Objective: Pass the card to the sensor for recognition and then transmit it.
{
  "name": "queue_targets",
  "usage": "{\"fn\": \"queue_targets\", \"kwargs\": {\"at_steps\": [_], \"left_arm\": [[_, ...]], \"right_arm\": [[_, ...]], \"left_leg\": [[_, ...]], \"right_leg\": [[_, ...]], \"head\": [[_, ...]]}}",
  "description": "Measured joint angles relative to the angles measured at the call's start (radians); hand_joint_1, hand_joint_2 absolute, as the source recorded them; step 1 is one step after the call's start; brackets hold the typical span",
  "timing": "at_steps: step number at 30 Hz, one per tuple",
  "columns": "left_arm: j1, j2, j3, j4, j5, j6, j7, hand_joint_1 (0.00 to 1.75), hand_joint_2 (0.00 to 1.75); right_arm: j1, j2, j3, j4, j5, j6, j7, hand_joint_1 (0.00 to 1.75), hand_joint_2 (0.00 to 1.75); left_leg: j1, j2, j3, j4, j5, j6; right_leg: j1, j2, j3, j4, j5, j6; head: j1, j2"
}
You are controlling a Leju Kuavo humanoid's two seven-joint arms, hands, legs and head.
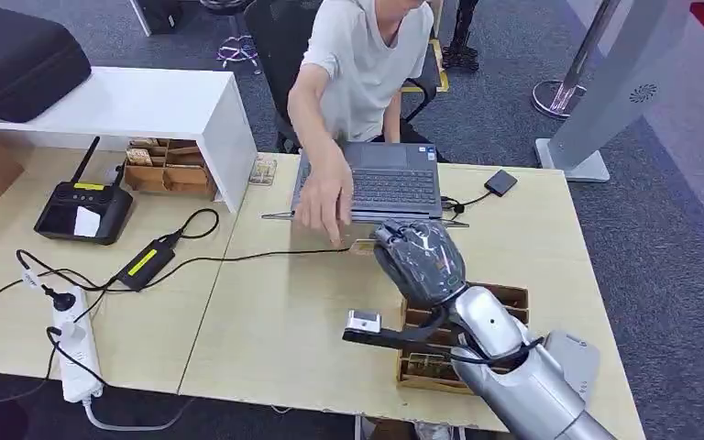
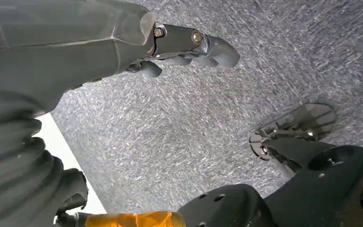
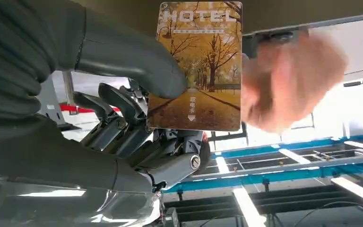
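right hand [image 3: 137,127] pinches the hotel card [image 3: 196,66] between thumb and fingers, above the pale wooden table [image 1: 275,321]. person's hand [image 3: 288,80] is blurred beside the card; contact unclear. left hand [image 2: 184,45] hangs over grey carpet, fingers open, holding nothing. laptop [image 1: 371,179] partly hidden by the person's arm.
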Motion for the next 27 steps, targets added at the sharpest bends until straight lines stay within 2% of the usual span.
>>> {"fn": "queue_targets", "kwargs": {"at_steps": [9,14,22,27], "left_arm": [[0.002,0.0,0.007,0.0,0.004,0.019,0.005,0.0,1.75],[0.009,0.0,0.018,0.0,0.014,0.021,0.014,0.0,1.75],[0.01,0.0,0.025,0.0,0.018,0.022,0.015,0.0,1.75],[0.016,0.0,0.041,0.0,0.036,0.027,0.023,0.0,1.75]], "right_arm": [[0.021,-0.006,-0.021,-0.03,-0.007,-0.031,0.001,1.75,1.75],[0.066,-0.053,-0.08,-0.113,-0.008,-0.06,0.004,1.75,1.75],[0.099,-0.082,-0.114,-0.168,-0.002,-0.066,0.004,1.75,1.75],[0.211,-0.144,-0.19,-0.266,-0.009,-0.137,-0.013,1.75,1.75]], "left_leg": [[0.0,0.0,0.0,0.0,0.0,0.0],[0.0,0.0,-0.001,0.0,0.0,0.0],[0.0,0.0,0.0,0.0,0.0,0.0],[0.0,-0.001,-0.002,0.0,0.0,0.0]], "right_leg": [[0.0,0.0,-0.001,0.0,0.0,0.0],[0.0,0.0,-0.001,0.0,0.0,0.0],[0.0,0.0,-0.002,0.0,0.0,0.0],[0.0,-0.002,-0.002,-0.001,0.0,0.0]], "head": [[0.0,0.0],[0.0,0.0],[0.0,0.0],[0.0,0.0]]}}
